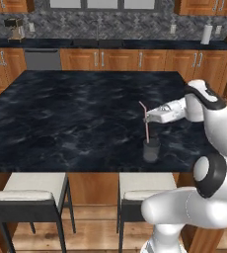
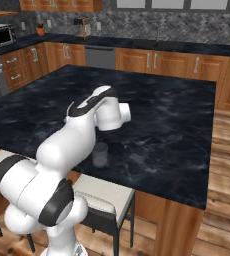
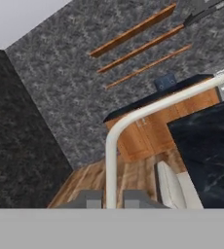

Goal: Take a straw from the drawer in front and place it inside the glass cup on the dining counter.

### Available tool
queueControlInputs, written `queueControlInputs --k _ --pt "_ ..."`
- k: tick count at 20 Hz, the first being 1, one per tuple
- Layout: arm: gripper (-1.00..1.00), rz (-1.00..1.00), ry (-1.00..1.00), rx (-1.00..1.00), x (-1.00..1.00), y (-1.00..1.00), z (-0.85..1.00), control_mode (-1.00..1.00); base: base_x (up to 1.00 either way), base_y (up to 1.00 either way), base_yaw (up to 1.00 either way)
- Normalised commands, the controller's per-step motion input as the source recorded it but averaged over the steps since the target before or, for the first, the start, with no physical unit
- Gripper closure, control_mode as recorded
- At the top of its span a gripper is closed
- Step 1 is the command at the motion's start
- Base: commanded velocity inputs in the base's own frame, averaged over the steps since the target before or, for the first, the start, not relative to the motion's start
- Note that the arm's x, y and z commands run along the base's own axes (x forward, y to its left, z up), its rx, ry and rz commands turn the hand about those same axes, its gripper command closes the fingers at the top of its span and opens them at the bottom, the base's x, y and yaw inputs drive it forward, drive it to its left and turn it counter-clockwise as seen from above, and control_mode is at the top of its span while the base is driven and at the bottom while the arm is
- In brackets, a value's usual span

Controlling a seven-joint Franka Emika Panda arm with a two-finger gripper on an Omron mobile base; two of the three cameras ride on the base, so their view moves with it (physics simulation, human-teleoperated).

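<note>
Right base view: arm (image 2: 87, 127) hides gripper and straw, covers part of cup (image 2: 100, 155). Left base view: straw (image 1: 146, 123) bottom blurs into cup (image 1: 151, 149); grip contact too small to tell.

Even, soft light fills my kitchen, with no visible lamp or bright glare anywhere. The black dining counter (image 1: 76, 118) has only a faint dull sheen on its pale veins. My arm throws no visible shadow on the stone around the glass cup (image 1: 151, 149). All pictures are rendered, low in detail and slightly blurry; cabinet edges look jagged. My hand view looks coarsest and grainy.
</note>
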Motion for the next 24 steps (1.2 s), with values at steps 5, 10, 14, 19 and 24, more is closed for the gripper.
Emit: queueControlInputs --k 5,10,14,19,24 --pt "1.00 0.07 -0.04 0.06 0.25 -0.15 -0.30 -1.00 0.00 0.00 0.00" --pt "1.00 0.08 -0.02 0.07 0.31 -0.18 -0.29 -1.00 0.00 0.00 0.00" --pt "1.00 0.08 -0.01 0.06 0.35 -0.17 -0.28 -1.00 0.00 0.00 0.00" --pt "1.00 0.07 -0.04 0.05 0.30 -0.18 -0.12 -1.00 0.00 0.00 0.00" --pt "1.00 0.01 -0.05 0.00 0.21 -0.31 0.00 -1.00 0.00 0.00 0.00"
